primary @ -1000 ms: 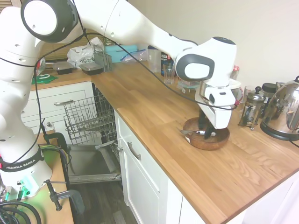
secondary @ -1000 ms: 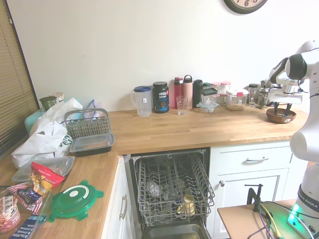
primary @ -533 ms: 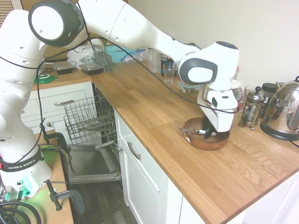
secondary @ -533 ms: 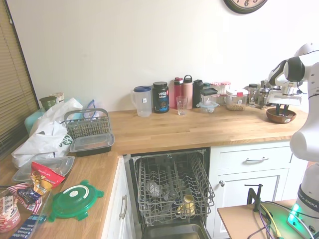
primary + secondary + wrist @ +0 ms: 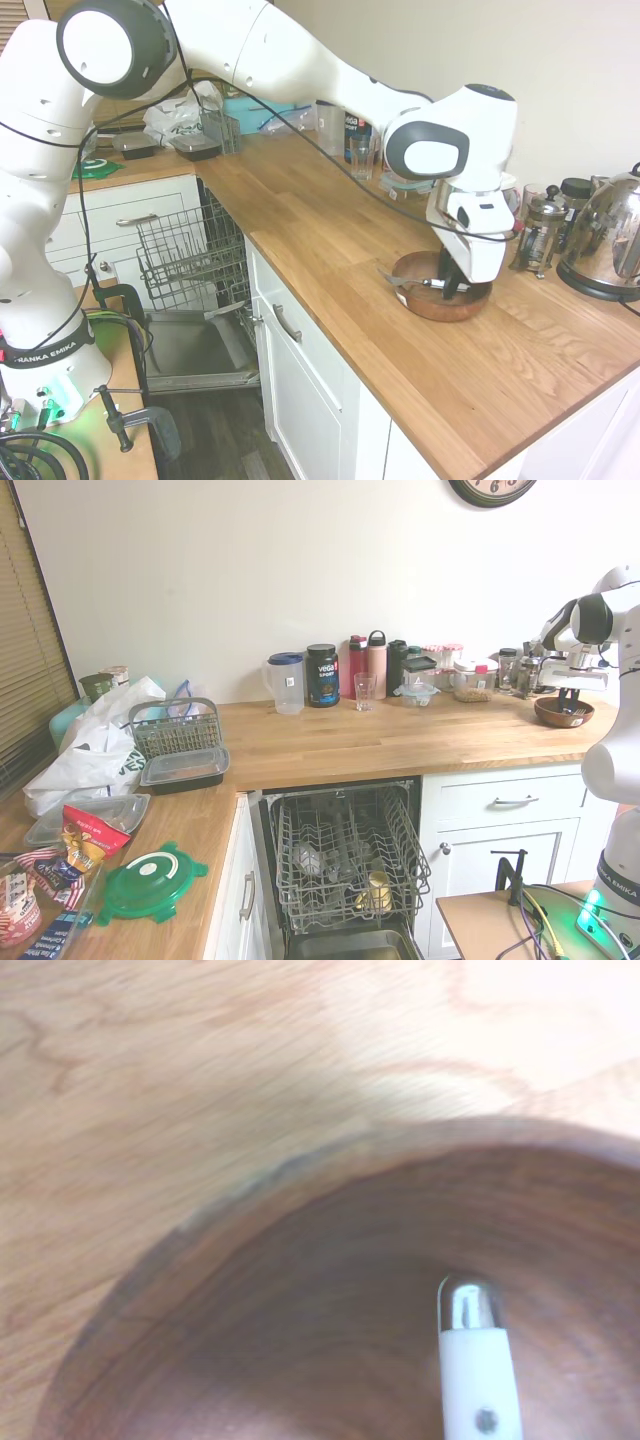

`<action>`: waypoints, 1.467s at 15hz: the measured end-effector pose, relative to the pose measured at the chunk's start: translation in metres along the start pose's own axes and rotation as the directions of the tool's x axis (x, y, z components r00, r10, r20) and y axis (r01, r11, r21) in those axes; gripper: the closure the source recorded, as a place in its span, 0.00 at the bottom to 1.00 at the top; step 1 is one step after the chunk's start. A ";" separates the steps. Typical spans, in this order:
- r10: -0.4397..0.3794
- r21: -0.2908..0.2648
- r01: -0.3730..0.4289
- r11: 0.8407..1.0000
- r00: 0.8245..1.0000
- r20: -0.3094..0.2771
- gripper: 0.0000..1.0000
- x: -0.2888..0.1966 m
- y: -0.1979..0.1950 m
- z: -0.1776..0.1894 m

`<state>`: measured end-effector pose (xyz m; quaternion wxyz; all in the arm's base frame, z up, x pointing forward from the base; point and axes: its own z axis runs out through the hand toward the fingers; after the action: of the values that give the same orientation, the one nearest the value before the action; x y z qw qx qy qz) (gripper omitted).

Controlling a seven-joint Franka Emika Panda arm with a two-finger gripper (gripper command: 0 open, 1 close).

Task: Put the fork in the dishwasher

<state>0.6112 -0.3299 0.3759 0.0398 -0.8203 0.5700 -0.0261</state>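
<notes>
The fork (image 5: 404, 281) lies in the wooden bowl (image 5: 430, 308) on the counter, its grey tines sticking out over the bowl's near-left rim. My gripper (image 5: 451, 284) is lowered into the bowl over the fork's white handle; how it stands there I cannot make out. The wrist view shows the white handle end (image 5: 478, 1370) with a metal cap against the bowl's dark inside (image 5: 300, 1340). In the second exterior view the gripper (image 5: 570, 701) sits in the bowl (image 5: 564, 714) at the far right. The dishwasher (image 5: 190, 250) stands open under the counter with its wire rack (image 5: 345, 850) pulled out.
A steel kettle (image 5: 610, 240) and a French press (image 5: 540, 232) stand just behind the bowl. Bottles, a jug (image 5: 287, 683) and a glass (image 5: 365, 691) line the wall. A cutlery basket (image 5: 175, 730) and containers sit beyond the dishwasher. White drawers (image 5: 515, 802) are below the bowl.
The gripper has sunk a little deeper into the bowl and shifted slightly along the fork's handle. The fork and the bowl have stayed in place.
</notes>
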 end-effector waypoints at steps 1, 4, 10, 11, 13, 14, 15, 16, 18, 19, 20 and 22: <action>-0.005 0.020 0.005 1.000 1.000 -0.011 1.00 -0.002 0.004 -0.017; -0.029 0.089 0.032 0.996 0.999 -0.030 1.00 -0.026 0.024 -0.077; -0.227 0.050 0.245 0.968 0.947 -0.228 1.00 -0.202 -0.016 -0.142; -0.260 0.019 0.275 0.961 0.928 -0.268 1.00 -0.243 -0.024 -0.139; -0.327 -0.051 0.331 0.942 0.880 -0.345 1.00 -0.332 -0.031 -0.120; -0.358 -0.083 0.354 0.932 0.854 -0.376 1.00 -0.377 -0.029 -0.104; -0.387 -0.111 0.375 0.920 0.832 -0.398 1.00 -0.425 -0.023 -0.086; -0.413 -0.136 0.394 0.909 0.810 -0.416 1.00 -0.474 -0.011 -0.066; -0.460 -0.176 0.428 0.886 0.771 -0.440 1.00 -0.570 0.032 -0.024; -0.483 -0.193 0.448 0.873 0.745 -0.459 1.00 -0.617 0.061 -0.004; -0.502 -0.204 0.465 0.861 0.721 -0.478 1.00 -0.653 0.085 0.009; -0.524 -0.211 0.489 0.846 0.691 -0.499 1.00 -0.697 0.109 0.020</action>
<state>0.2683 0.2858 0.3471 -0.1559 -0.9047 0.3098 -0.2475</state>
